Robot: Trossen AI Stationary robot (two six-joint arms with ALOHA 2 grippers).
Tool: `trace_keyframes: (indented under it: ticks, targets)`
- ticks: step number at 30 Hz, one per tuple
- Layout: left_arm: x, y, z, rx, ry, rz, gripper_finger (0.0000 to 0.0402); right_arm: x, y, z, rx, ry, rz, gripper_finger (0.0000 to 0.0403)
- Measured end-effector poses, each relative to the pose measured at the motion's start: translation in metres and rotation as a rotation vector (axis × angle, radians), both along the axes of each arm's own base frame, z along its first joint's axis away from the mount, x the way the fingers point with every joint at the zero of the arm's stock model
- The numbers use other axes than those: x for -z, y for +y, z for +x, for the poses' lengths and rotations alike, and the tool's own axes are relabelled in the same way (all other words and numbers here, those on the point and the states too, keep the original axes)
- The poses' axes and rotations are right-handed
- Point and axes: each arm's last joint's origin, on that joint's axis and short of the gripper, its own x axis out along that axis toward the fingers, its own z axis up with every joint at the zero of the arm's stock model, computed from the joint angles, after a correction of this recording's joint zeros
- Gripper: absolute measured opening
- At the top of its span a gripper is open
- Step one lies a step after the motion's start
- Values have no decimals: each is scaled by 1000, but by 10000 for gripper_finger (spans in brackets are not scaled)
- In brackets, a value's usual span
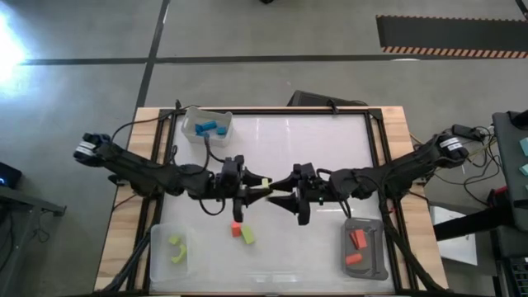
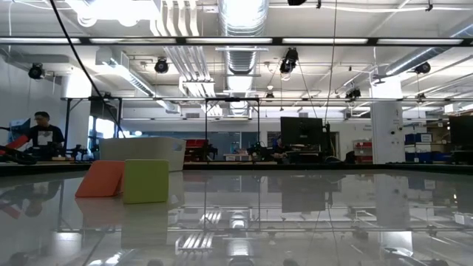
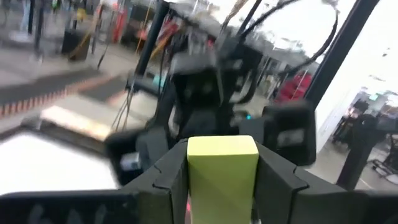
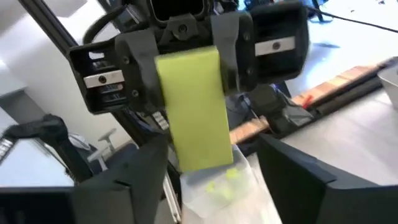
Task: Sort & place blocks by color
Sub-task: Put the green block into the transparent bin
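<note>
Seen from above, the two arms are brought together at the middle of the table [image 1: 272,140], the left gripper [image 1: 250,191] reaching in from nine o'clock and the right gripper [image 1: 285,195] from three o'clock, so that their tips are nearly met. A yellow-green block [image 3: 222,169] is clamped between the fingers of the left gripper; in the left wrist view it is seen gripped on both sides by the dark fingers [image 3: 283,180], and in the right wrist view the same block [image 4: 196,109] is shown held up by the left gripper's fingers. The right gripper's jaws are spread apart, with the block standing clear between its two fingers [image 4: 298,177] and, as far as the blurred view allows, touched by neither.

At about six o'clock from the grippers, an orange-red block [image 1: 237,228] and a second yellow-green block [image 1: 247,236] are left lying on the table, touching each other. Blue blocks [image 1: 209,128] are gathered in a clear tray [image 1: 191,118] at eleven o'clock. Yellow-green blocks [image 1: 177,250] are held in another clear tray [image 1: 161,264] at seven o'clock, and orange-red blocks [image 1: 356,247] in a grey tray [image 1: 375,264] at five o'clock.

In the low view a person [image 2: 43,137] is seen far off in the room behind.
</note>
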Motion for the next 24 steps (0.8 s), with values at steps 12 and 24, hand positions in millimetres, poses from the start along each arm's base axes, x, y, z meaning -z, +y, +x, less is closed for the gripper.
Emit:
trace_keyframes:
  ticks: [12, 24]
  targets:
    - [44, 9, -53, -131, 727, -448, 117, -3, -10, -23, 35, 183, -22, 244]
    - [74, -32, -109, -86, 1460, -858, 117, -2, -12, -23, 71, 200, -46, 228]
